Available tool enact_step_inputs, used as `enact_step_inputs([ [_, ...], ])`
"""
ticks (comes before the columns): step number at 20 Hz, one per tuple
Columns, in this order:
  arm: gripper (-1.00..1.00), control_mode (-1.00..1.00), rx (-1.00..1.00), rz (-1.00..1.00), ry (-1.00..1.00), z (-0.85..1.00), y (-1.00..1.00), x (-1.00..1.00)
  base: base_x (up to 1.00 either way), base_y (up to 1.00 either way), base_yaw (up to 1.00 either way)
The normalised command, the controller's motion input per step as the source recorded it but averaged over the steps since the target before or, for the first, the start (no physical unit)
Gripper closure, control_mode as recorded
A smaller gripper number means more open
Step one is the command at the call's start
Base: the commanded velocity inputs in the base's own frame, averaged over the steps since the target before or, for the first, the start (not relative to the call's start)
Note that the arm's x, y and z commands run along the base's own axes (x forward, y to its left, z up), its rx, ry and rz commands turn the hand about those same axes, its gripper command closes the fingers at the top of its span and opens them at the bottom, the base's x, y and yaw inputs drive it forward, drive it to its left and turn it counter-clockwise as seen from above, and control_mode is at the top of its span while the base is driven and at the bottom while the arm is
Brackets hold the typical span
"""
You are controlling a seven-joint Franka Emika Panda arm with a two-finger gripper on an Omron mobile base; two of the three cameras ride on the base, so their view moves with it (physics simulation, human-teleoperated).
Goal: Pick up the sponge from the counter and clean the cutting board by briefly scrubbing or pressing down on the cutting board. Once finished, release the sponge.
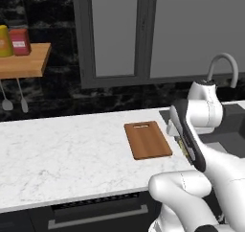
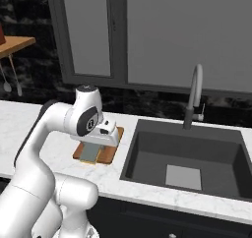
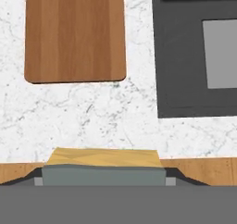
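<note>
Your gripper (image 3: 104, 179) is clamped on the grey-topped yellow sponge (image 3: 104, 165), with the reddish-brown wooden cutting board (image 3: 74, 33) ahead of it.

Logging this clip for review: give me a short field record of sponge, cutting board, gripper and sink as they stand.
sponge: between the fingertips, yellow side facing away from the camera
gripper: shut on the sponge, above the counter
cutting board: flat on the counter, left of the sink, nothing on it
sink: dark basin, faucet behind it

Kitchen: marble counter (image 1: 57, 154), sink (image 2: 187, 158), faucet (image 2: 194, 97), cutting board (image 1: 147, 139).
</note>
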Motion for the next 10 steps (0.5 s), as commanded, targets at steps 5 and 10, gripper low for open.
enact_step_inputs([
  [5, 1.0, -1.0, 0.0, 0.04, 0.0, 0.0, 0.0, 0.97, 0.0, 0.0, 0.0],
  [10, 1.0, -1.0, 0.0, 0.03, 0.0, 0.0, 0.02, 1.0, 0.0, 0.0, 0.0],
])
